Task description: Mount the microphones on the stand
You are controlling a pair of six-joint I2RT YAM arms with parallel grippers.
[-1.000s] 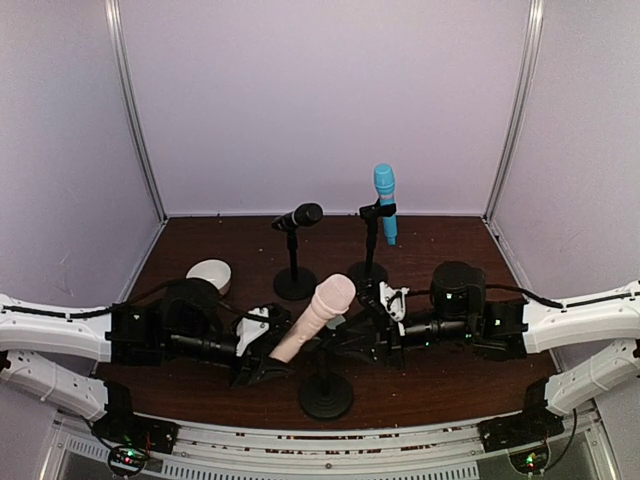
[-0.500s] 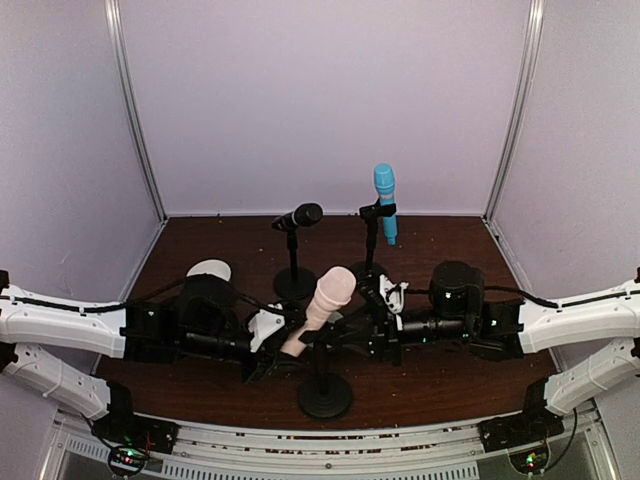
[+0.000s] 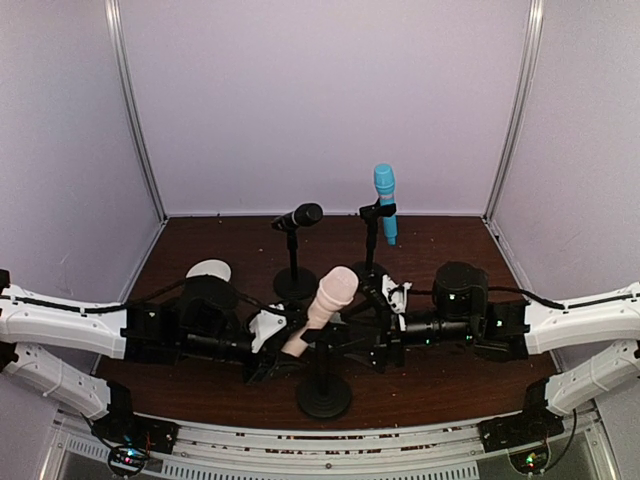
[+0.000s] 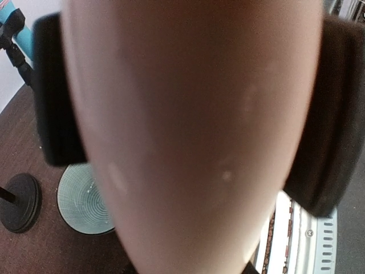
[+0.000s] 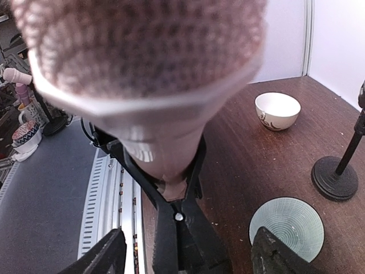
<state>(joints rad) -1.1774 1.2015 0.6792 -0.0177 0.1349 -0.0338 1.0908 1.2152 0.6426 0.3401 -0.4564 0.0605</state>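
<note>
The pale pink microphone [image 3: 330,298] leans in the spring clip [image 5: 177,220] of the front stand [image 3: 323,396], head up and to the right. My left gripper [image 3: 272,352] is shut on its lower body. In the left wrist view the pink body [image 4: 188,131] fills the frame between the black pads [image 4: 54,103]. My right gripper [image 5: 185,254] stands open on either side of the clip, touching nothing. The black microphone [image 3: 298,216] and the light blue microphone [image 3: 385,200] sit on their own stands behind.
A white bowl [image 3: 210,270] stands at the left of the table. The right wrist view shows that white bowl [image 5: 277,110], a teal ribbed bowl [image 5: 286,227] and a round stand base [image 5: 335,178]. The metal rail of the table's near edge [image 5: 114,194] lies close below.
My right gripper has opened and let go of the clip, which now closes on the pink microphone. The left gripper carried the microphone a little right and upright, and still holds it.
</note>
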